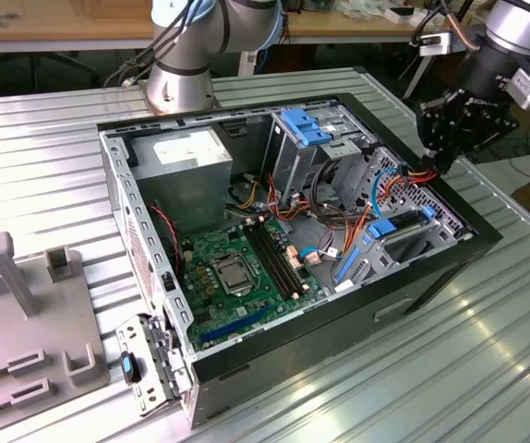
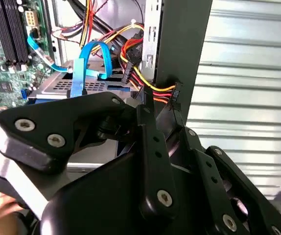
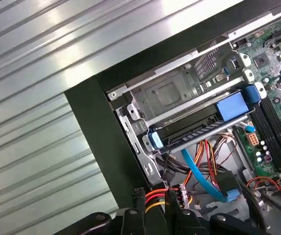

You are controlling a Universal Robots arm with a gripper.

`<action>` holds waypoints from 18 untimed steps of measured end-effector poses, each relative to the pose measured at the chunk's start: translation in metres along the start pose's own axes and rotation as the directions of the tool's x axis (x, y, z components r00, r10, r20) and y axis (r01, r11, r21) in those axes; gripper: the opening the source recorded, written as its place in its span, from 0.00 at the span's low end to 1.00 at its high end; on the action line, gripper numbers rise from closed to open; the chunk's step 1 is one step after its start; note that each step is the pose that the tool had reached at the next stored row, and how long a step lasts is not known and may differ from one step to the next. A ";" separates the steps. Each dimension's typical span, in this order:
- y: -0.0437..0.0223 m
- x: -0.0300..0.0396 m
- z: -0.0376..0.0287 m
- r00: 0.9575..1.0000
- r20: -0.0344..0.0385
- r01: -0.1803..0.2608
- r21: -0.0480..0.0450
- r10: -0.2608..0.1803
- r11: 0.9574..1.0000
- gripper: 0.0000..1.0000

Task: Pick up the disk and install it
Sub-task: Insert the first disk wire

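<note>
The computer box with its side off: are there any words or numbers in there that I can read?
No text here can be read.
The white label on the grey power supply: print too small to read.
The green motherboard: white markings, too small to read.
The disk in its bay: no print that can be made out.

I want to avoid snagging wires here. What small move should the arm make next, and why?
Probably shift the gripper outward, away from the wires. It hangs at the case wall right by the red and yellow wires, while the blue-railed disk lies in a bay deeper inside the case.
</note>
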State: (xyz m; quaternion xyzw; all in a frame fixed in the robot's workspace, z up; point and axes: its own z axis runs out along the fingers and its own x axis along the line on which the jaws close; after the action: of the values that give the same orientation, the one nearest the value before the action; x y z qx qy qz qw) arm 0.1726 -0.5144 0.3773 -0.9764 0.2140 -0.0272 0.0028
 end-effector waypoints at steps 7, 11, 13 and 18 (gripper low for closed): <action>-0.0023 0.0048 0.0004 0.997 0.001 0.082 0.004 -0.082 0.997 0.30; -0.0026 0.0057 0.0011 0.989 0.002 0.149 0.008 -0.149 0.989 0.30; -0.0028 0.0059 0.0017 0.979 0.002 0.206 0.011 -0.206 0.979 0.30; -0.0072 0.0152 0.0041 0.971 0.002 0.239 0.013 -0.239 0.971 0.30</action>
State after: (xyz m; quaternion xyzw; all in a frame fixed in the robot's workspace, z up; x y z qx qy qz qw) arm 0.1896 -0.5142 0.3741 -0.9951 0.0946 -0.0268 0.0060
